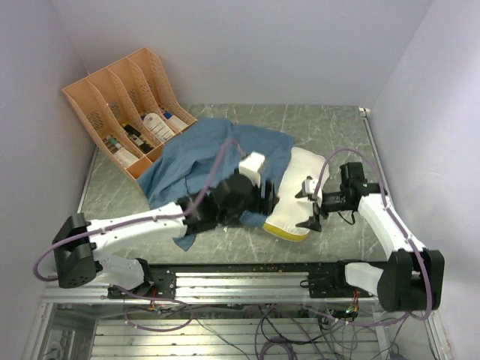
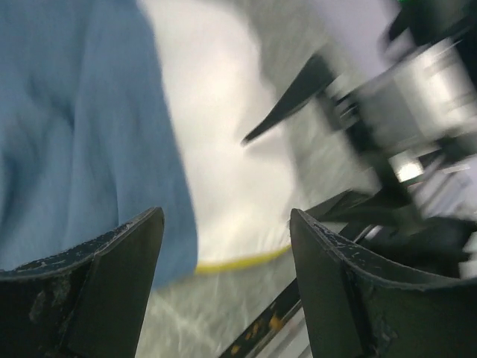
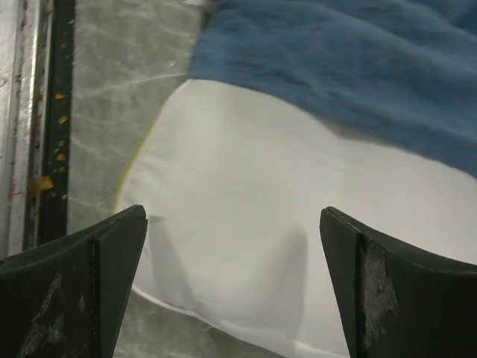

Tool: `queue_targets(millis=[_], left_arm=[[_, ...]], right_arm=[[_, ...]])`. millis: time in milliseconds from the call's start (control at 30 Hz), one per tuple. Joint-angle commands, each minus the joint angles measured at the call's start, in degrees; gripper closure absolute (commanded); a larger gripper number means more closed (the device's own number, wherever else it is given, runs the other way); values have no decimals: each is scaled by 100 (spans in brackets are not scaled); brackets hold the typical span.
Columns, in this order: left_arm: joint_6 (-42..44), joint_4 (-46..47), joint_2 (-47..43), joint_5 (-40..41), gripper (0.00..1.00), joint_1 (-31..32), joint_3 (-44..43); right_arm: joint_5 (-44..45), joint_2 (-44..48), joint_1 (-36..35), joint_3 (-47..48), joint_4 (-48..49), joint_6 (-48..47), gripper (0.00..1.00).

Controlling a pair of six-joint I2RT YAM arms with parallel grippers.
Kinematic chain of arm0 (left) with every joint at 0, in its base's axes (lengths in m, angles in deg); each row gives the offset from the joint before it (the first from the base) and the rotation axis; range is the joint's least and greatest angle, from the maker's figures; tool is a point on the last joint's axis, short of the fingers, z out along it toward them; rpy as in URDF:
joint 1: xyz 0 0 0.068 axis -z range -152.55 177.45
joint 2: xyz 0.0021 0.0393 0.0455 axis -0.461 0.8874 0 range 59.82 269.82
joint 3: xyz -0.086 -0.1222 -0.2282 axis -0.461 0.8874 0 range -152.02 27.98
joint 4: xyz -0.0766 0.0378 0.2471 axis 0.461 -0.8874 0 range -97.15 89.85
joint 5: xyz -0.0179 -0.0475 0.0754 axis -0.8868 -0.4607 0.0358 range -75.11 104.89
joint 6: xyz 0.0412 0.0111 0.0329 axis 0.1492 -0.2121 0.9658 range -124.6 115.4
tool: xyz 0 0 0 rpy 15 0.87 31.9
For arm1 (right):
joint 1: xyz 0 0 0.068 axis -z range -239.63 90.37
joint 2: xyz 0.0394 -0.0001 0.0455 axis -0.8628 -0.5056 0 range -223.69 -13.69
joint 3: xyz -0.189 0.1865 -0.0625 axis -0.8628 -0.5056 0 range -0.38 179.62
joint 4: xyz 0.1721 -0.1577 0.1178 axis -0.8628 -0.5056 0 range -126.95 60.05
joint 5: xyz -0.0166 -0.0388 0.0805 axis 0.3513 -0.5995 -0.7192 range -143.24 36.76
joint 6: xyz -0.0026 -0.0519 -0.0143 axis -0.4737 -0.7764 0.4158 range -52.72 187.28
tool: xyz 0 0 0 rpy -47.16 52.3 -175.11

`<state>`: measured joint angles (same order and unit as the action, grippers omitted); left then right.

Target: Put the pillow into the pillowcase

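Now | pillowcase [image 1: 202,154] lies over the pillow's left side | my left gripper [image 2: 225,216] spread, empty, above that overlap | right gripper [image 3: 232,216] spread over the pillow's right part | only the pillow's right part bare, I judge insertion well under way

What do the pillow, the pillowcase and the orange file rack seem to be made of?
Pillow: smooth cream-white fabric, plump, so probably soft-filled. Pillowcase: matte blue cloth, judging by its soft wrinkles. File rack: likely rigid orange plastic, with perforated walls.
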<state>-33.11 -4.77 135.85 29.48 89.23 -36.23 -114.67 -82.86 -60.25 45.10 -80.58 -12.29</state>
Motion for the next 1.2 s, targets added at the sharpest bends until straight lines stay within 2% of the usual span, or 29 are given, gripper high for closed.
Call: queue_targets(millis=[0, 133, 267, 467, 500, 567, 633, 667, 800, 867, 933, 1000, 1067, 1100, 1167], left_arm=[[-951, 458, 179, 1804, 20, 637, 1266], [-1500, 459, 967, 1985, 18, 833, 1245], [-1646, 404, 1683, 2180, 17, 858, 985], [-1833, 251, 1939, 2579, 21, 854, 912], [-1833, 234, 1948, 2602, 26, 853, 910], [-1834, 108, 1988, 2617, 50, 854, 871], [-1816, -56, 1980, 2591, 66, 853, 807], [-1816, -127, 1965, 2550, 73, 853, 790], [-1719, -212, 1700, 2271, 88, 862, 810], [-1633, -194, 1482, 2064, 92, 863, 806], [-1495, -151, 1279, 1745, 93, 862, 767], [-1307, -105, 1103, 1295, 93, 862, 662], [-1120, -148, 973, 914, 93, 862, 473], [-1017, -208, 921, 739, 93, 862, 335], [-877, -326, 827, 473, 93, 869, 156]], right_arm=[[548, 818, -400, -530, 974, 691, 0], [778, 935, -544, -688, 1035, 757, 0], [838, 692, -551, -774, 958, 620, 1], [1250, 428, -562, -1051, 1580, 935, 2], [1294, 372, -567, -1057, 1652, 1003, 2], [1380, 270, -578, -1050, 1780, 1155, 5], [1493, 194, -615, -1062, 1963, 1334, 8], [1558, 164, -653, -1073, 2070, 1422, 9], [1910, 15, -934, -1136, 2474, 1762, 15], [2077, -135, -1132, -1114, 2664, 1974, 22], [2080, -362, -1262, -990, 2788, 2239, 36], [1855, -768, -1338, -727, 2743, 2533, 60], [1507, -1183, -1350, -265, 2667, 3009, 88], [1304, -1381, -1352, -42, 2682, 3314, 99], [903, -1611, -1335, 324, 2959, 4126, 100]])
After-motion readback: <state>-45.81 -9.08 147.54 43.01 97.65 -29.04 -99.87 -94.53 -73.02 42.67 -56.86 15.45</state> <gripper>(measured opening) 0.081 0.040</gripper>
